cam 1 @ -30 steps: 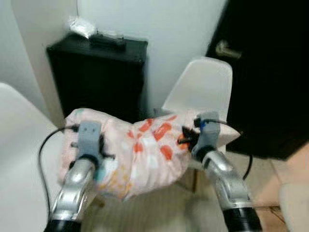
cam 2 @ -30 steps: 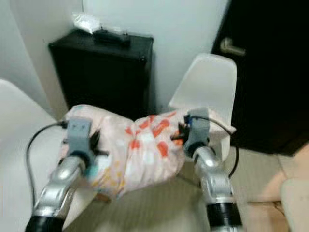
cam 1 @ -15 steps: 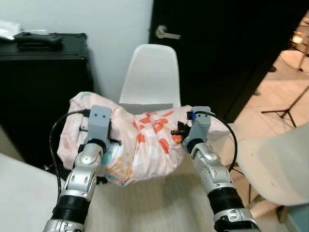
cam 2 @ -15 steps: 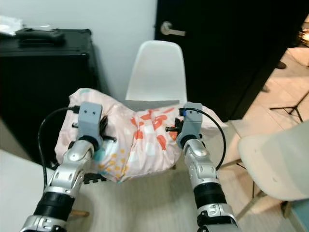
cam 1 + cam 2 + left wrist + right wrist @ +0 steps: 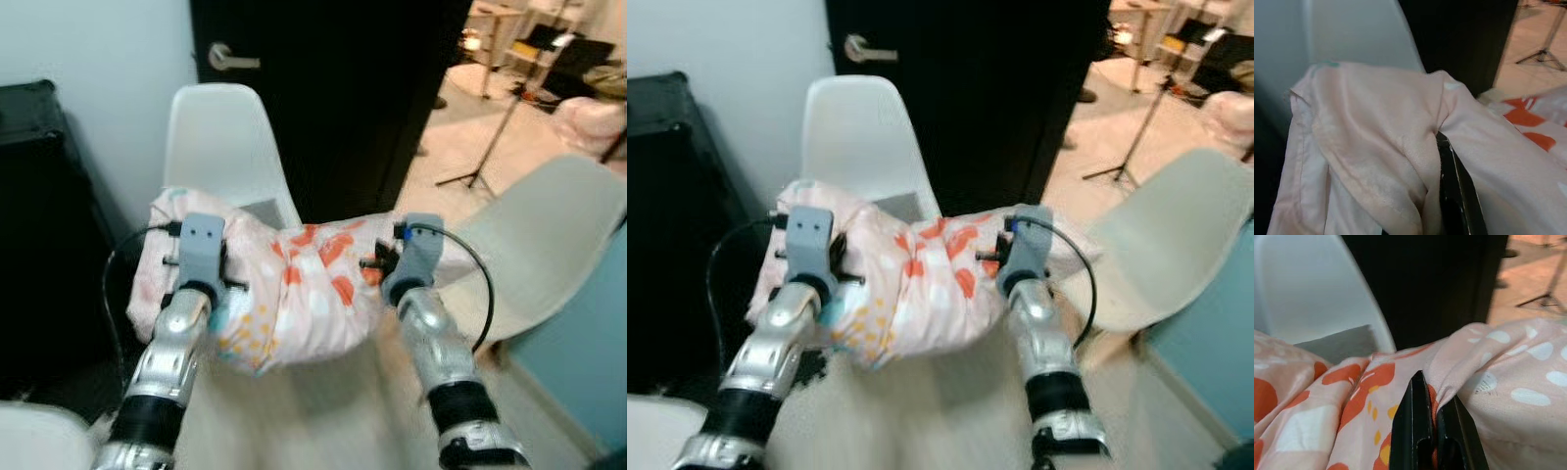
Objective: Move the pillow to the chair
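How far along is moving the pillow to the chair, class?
Done: the pillow is lifted and carried, pinched at one end by the left claw and at the other by the right claw. In hand: it hangs between the arms in front of a white chair. Left: lowering it onto a seat and letting go.

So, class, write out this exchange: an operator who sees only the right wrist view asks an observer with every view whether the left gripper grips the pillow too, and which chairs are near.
Observer: Yes, the left gripper is pinched on a fold of the pillow.
Operator: Any chair besides the white chair ahead?
Observer: A second chair stands to the robot's right.
Operator: And on its left?
Observer: A black cabinet.
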Robot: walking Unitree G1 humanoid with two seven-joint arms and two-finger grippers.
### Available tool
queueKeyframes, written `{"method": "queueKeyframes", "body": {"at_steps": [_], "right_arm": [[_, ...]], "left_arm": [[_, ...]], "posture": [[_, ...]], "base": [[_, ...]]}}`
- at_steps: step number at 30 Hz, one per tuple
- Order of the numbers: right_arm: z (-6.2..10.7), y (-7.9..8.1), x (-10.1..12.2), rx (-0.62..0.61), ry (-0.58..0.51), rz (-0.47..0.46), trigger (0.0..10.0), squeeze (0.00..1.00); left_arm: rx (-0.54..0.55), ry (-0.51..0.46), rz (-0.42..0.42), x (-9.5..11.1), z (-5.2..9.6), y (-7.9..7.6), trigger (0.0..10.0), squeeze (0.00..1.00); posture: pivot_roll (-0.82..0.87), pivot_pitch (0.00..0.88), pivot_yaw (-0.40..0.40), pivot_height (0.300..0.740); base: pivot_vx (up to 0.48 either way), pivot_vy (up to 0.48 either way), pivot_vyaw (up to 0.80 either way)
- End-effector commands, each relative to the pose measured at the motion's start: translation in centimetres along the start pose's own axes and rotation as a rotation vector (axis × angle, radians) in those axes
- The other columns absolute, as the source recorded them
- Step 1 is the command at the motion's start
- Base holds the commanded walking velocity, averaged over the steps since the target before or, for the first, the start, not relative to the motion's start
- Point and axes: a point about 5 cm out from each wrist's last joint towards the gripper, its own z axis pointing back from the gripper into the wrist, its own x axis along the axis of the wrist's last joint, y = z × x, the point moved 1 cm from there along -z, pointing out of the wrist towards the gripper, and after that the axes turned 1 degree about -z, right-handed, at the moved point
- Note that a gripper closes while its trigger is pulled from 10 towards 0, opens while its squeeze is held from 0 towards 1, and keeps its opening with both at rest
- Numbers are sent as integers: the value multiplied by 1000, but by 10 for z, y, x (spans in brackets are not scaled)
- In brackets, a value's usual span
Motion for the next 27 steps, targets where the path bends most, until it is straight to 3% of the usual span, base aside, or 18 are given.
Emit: {"method": "queueKeyframes", "body": {"at_steps": [1,21,27], "right_arm": [[-2,8,10,26,-60,10,10000,0],[-3,10,4,19,-55,27,10000,0],[-4,17,0,58,-38,54,10000,0]], "left_arm": [[-33,-61,12,13,-2,-8,10000,0],[2,-23,15,2,3,-5,10000,0],[-7,-36,12,5,2,-6,10000,0]], "posture": [[50,0,-79,740],[52,0,-77,740],[54,0,-78,740]], "base": [[0,0,-800],[0,0,-800],[0,0,-203]]}}
